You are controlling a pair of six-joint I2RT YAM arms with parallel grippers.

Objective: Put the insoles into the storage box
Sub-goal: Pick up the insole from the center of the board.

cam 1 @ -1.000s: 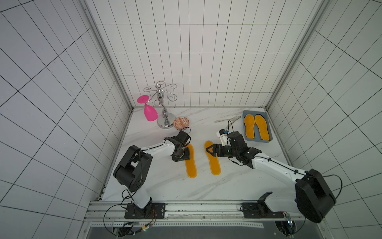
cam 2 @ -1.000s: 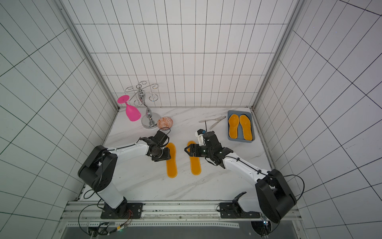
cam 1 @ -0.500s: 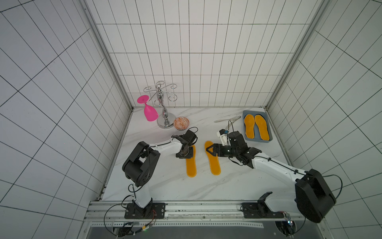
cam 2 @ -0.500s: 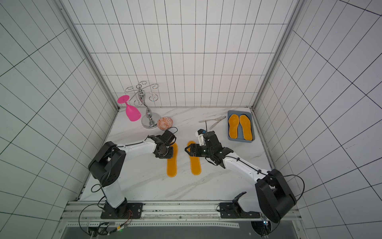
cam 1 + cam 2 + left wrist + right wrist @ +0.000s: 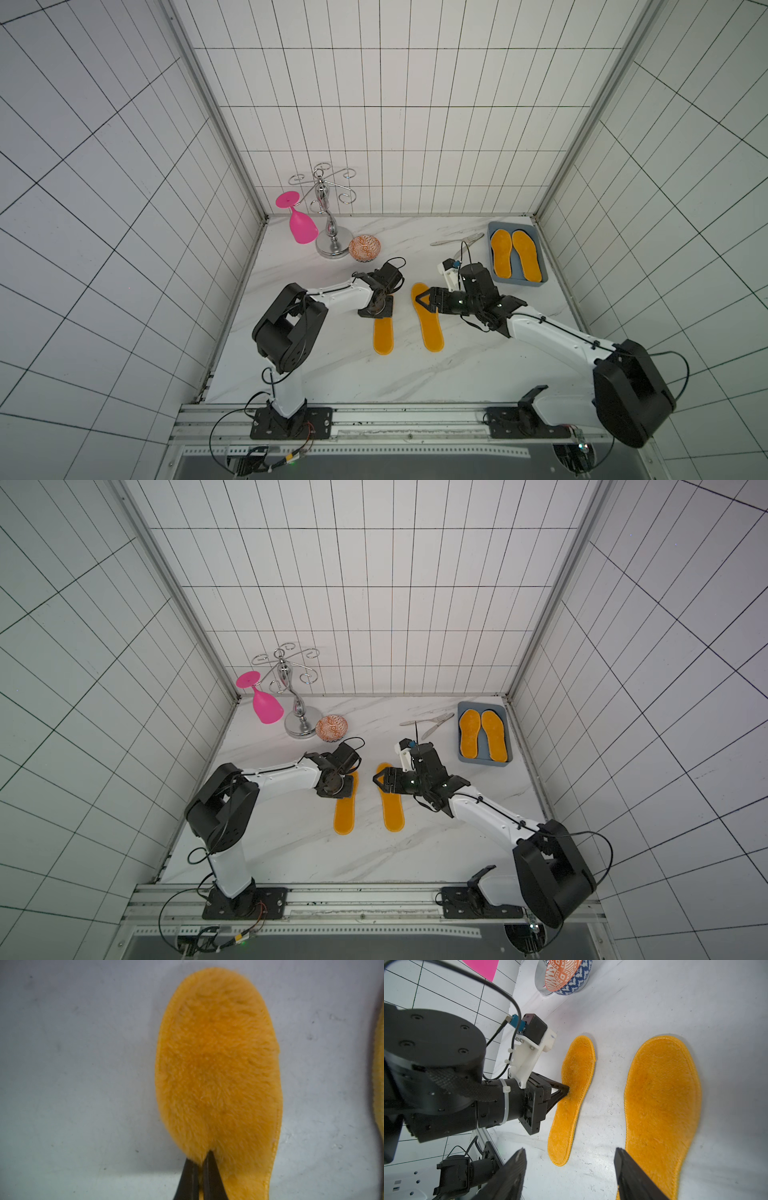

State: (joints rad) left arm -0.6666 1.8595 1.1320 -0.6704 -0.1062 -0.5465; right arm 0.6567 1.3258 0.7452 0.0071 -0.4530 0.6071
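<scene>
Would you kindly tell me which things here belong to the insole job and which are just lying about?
Job: pinched insole, loose insole, two boxed insoles, storage box, left pincer.
Lying about: pink glass, metal rack, patterned bowl, cutlery.

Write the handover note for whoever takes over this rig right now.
Left gripper: shut, pinching the left orange insole, which lies on the table.
Right gripper: open and empty, over the far end of the right orange insole.
Storage box: at the far right, with two orange insoles side by side inside.
Done: two orange insoles are boxed.
Left: carry both table insoles to the box.
</scene>
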